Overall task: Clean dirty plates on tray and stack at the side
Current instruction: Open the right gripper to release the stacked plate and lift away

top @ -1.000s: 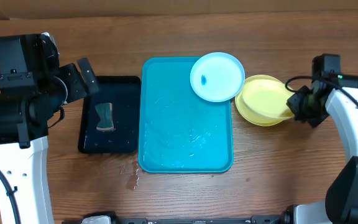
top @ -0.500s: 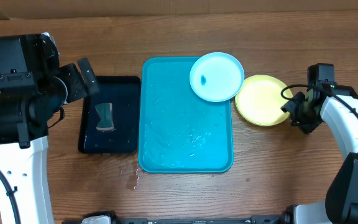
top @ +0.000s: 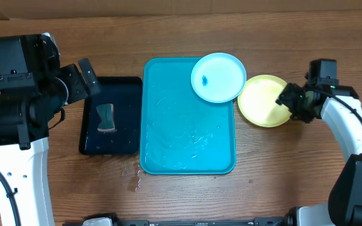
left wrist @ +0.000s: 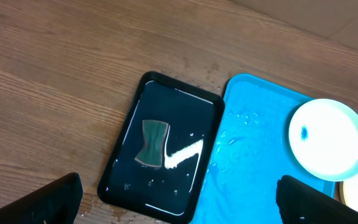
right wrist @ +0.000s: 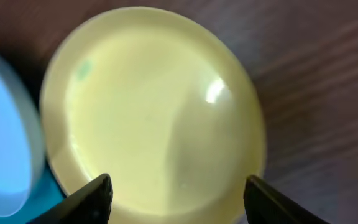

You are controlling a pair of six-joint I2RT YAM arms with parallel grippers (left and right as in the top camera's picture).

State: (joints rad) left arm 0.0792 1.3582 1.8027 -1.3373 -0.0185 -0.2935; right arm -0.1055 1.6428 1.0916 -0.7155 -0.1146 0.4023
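Observation:
The turquoise tray lies mid-table, its surface wet. A light blue plate with a small blue smudge rests on the tray's far right corner, overhanging the rim. Right of the tray a yellow-green plate lies flat on the wood. My right gripper hovers open at that plate's right edge; in the right wrist view the plate fills the space between and ahead of the open gripper, which holds nothing. My left gripper hangs wide open and empty, high over the left side.
A black tray sits left of the turquoise one, holding a green sponge and some water. Water drops wet the wood at the turquoise tray's near left corner. A cardboard wall runs along the table's far edge.
My right gripper has opened and let go of the yellow-green plate, which went from tilted to lying flat. The gripper shifted slightly left. The left arm has not moved.

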